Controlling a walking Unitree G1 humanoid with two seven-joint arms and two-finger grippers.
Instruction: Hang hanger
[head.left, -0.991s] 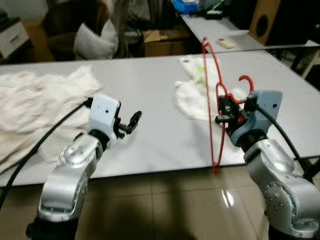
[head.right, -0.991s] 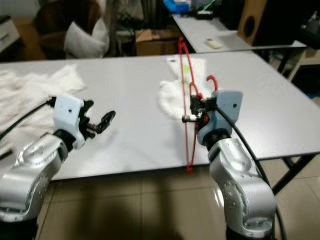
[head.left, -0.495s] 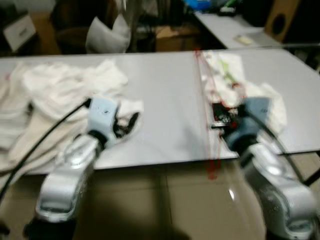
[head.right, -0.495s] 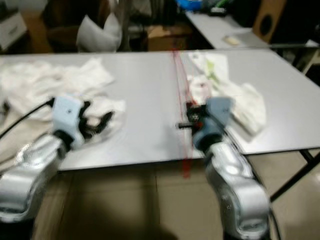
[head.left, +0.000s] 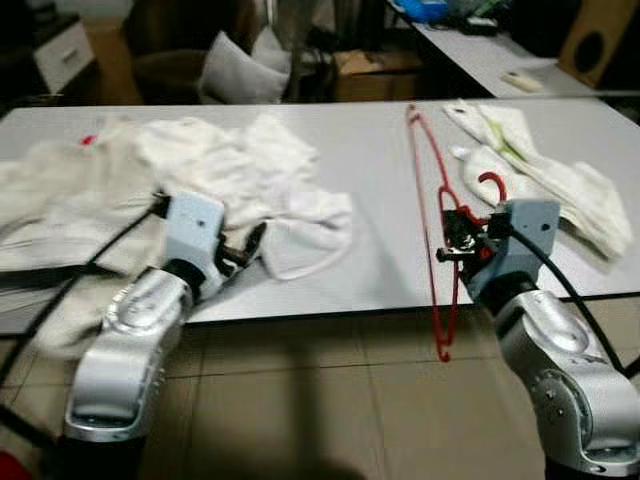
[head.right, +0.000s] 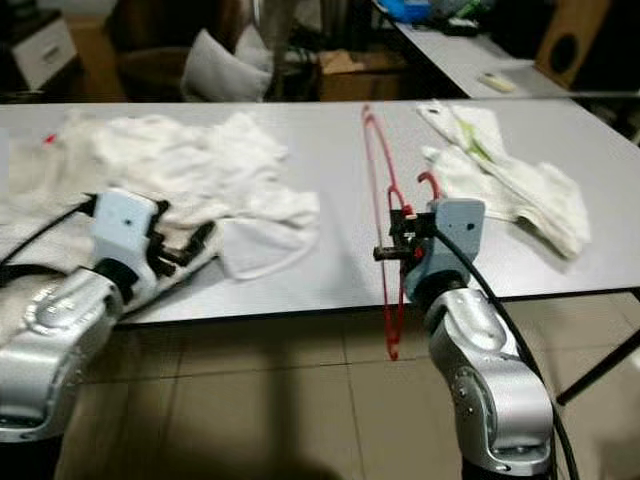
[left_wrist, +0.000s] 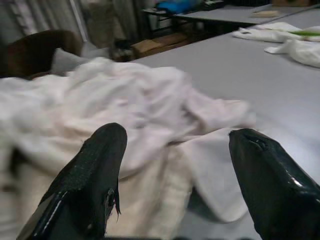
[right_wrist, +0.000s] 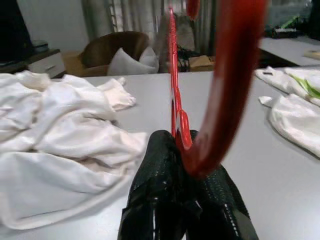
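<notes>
Both arms stay raised at the counter's (head.left: 380, 250) near edge while the camera view has shifted. The right gripper's (head.right: 398, 248) fingers still pinch the red hanger (head.left: 430, 200), upright over that edge; the left gripper's (head.left: 245, 250) fingers spread wide beside white clothes (head.left: 200, 180).

Even indoor light lies flat on the grey worktop (head.left: 360, 210), which looks bright, while the room beyond its far edge sinks into dimness. The tiled floor (head.left: 330, 400) below the worktop's near edge is shadowed, darkest just under that edge. White cloths (head.left: 230, 175) on the worktop run pale and soft (mild blur throughout). Near the right claw (right_wrist: 187, 165) the red hanger (right_wrist: 225, 90) is out of focus.
</notes>
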